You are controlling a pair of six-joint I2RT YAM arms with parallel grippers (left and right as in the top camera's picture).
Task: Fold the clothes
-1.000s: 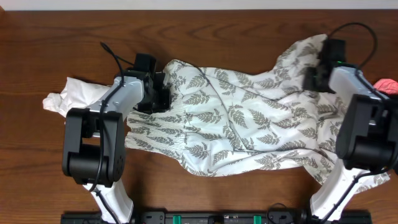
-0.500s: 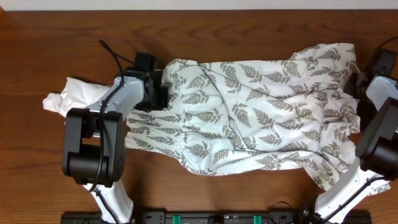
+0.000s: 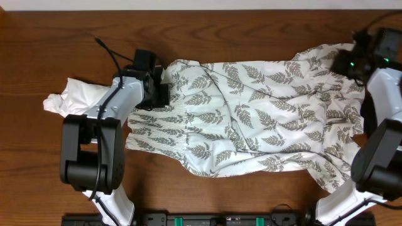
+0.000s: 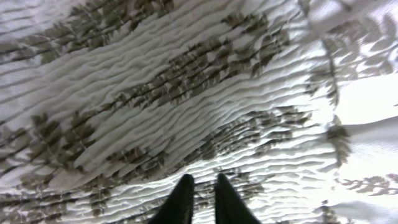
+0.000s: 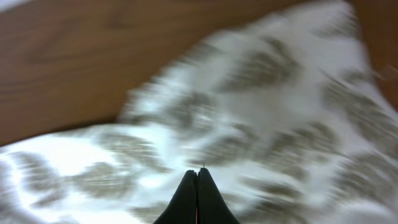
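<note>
Clothes on the table (image 3: 188,37): one fern-print garment (image 3: 251,119) spread out, one plain white garment (image 3: 75,97) bunched at its left end. Pretty sure the left gripper (image 4: 204,180) is slightly parted over the ferns, right gripper (image 5: 197,174) clenched.

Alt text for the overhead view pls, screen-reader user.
A large cream fern-print garment lies spread and wrinkled across a dark wooden table, seen from above. The left gripper sits at its upper-left edge and the right gripper at its upper-right corner; a crumpled plain white garment lies at far left.
</note>
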